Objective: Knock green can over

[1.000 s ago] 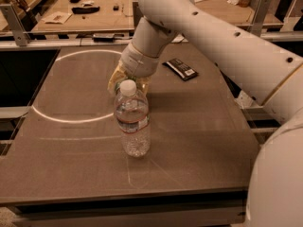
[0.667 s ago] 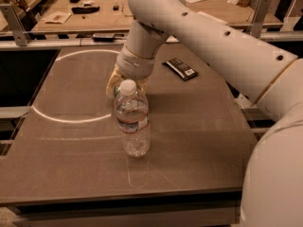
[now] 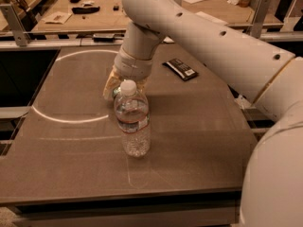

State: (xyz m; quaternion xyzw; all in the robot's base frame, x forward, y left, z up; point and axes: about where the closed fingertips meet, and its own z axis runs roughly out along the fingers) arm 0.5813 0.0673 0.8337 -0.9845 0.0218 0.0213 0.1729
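Note:
My gripper (image 3: 115, 85) hangs low over the brown table (image 3: 71, 145), just behind and left of a clear water bottle (image 3: 133, 122) with a white cap that stands upright. The bottle covers part of the gripper. The white arm reaches in from the upper right and comes down to the gripper. The green can barely shows in the camera view; it is mostly hidden behind the gripper and the bottle.
A flat black packet (image 3: 180, 69) lies on the table to the right of the arm. A white ring (image 3: 66, 119) is marked on the table's left half. A second bench (image 3: 85, 8) with small items stands behind. The table's front edge is near.
The arm and gripper have shifted a little to the left, closer behind the bottle. The bottle has not moved.

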